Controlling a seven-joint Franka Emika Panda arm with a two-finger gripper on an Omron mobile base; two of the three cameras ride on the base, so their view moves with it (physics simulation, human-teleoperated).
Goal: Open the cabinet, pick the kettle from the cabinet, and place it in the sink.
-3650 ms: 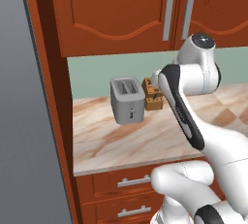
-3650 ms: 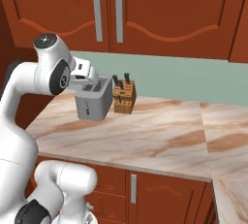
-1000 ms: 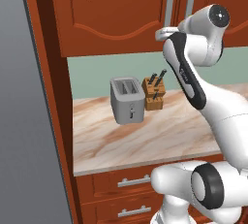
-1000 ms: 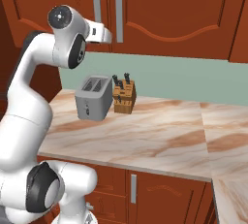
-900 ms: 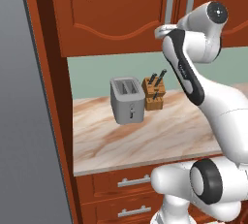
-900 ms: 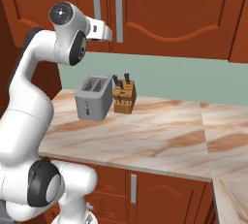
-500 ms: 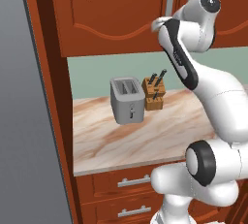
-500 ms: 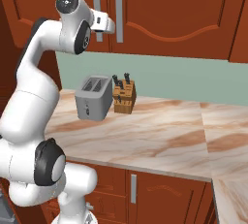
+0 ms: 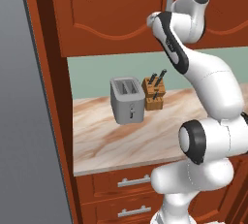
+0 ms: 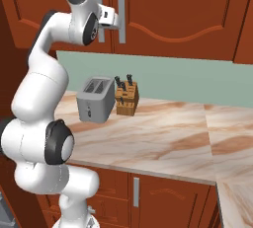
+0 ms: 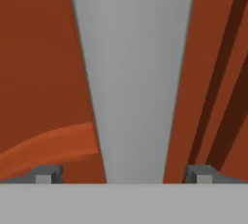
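While spread wide, the pincer [image 11: 124,173] straddles the cabinet [image 11: 43,72] handle [image 11: 133,72], both sides clear.

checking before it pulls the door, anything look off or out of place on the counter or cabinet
Nothing stands out. The toaster and knife block stand upright on the counter, the cabinet doors are shut, and the open gripper straddles a grey handle.
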